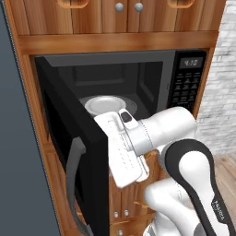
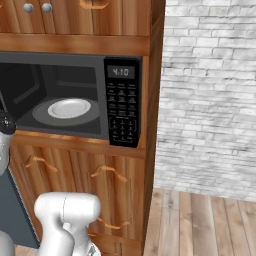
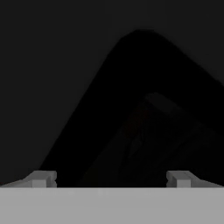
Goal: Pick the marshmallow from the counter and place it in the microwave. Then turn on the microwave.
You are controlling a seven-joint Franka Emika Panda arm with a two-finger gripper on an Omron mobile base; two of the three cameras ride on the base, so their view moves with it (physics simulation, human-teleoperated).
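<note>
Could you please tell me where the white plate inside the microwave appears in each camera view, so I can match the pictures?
Left base view: the white plate sits at centre, inside the open microwave, partly behind the robot's hand.
Right base view: the plate lies left of centre on the microwave floor.
Hand view: too dark to make out any plate.
Shared landmark: the keypad with its lit display, right of the plate.

One microwave, one plate, perhaps four knobs.

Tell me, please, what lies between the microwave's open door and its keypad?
The open cavity of the microwave, with a round white plate on its turntable, lies between the door and keypad; the right base view shows it best.
</note>
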